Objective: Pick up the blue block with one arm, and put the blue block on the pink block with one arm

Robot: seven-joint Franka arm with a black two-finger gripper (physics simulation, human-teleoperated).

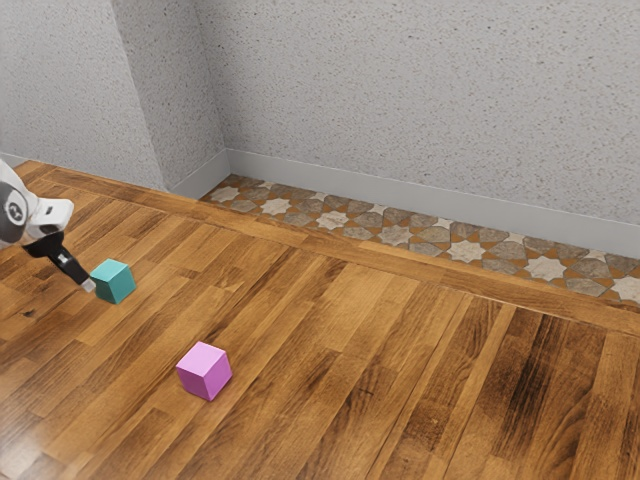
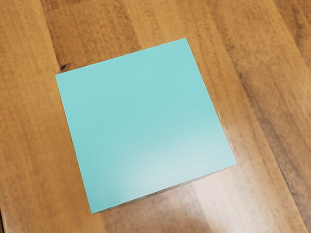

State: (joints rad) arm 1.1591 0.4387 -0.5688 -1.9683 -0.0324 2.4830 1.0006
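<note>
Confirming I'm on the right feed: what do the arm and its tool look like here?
The robot arm is a rounded white-and-grey shell with a dark circular mark, ending in a white boxy housing. The tool is slim and black with a pale tip.

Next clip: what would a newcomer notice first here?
The blue block, really teal, sits on the wooden surface at the exterior view's left, with the gripper right beside it. The pink block lies apart from it, nearer the camera.
</note>
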